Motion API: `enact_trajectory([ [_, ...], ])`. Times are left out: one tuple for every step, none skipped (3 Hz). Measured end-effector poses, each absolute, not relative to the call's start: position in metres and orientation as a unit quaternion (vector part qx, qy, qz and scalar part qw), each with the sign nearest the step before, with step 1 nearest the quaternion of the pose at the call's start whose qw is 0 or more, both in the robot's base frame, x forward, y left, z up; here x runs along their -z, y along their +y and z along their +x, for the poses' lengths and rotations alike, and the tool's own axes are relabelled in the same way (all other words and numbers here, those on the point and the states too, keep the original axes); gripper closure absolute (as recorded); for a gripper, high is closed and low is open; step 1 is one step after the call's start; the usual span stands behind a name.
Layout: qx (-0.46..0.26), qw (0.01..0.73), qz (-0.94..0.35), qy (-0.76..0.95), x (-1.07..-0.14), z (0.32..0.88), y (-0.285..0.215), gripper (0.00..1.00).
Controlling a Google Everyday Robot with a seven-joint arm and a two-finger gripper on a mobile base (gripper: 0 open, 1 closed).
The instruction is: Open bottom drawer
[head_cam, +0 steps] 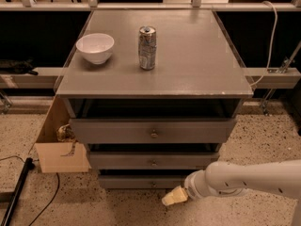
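Observation:
The bottom drawer (141,181) is the lowest, thin grey front of the cabinet, with a small round metal knob (153,184) at its centre and a dark gap above it. My white arm reaches in from the right, low over the floor. My gripper (172,197) with its cream-coloured tip sits just below and to the right of the knob, in front of the drawer's lower edge.
Two wider grey drawer fronts (153,132) sit above, pulled out a little. On the cabinet top (197,55) stand a white bowl (95,47) and a metal can (147,47). A cardboard box (59,149) and black cables (19,187) lie on the floor at left.

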State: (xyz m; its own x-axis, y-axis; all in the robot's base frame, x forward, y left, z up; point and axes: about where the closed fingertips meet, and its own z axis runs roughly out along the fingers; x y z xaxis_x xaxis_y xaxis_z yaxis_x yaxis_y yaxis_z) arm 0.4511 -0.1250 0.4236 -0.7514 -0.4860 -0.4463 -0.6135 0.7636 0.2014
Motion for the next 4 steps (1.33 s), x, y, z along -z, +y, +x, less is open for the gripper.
enact_trajectory([
  [-0.149,0.189,-0.307,0.921,-0.407,0.476,-0.119,0.0],
  [-0.147,0.185,-0.315,0.919,-0.405,0.478,-0.114,0.0],
  [-0.147,0.196,-0.323,0.914,-0.413,0.471,-0.111,0.0],
  [-0.148,0.212,-0.346,0.902,-0.401,0.462,-0.103,0.0],
])
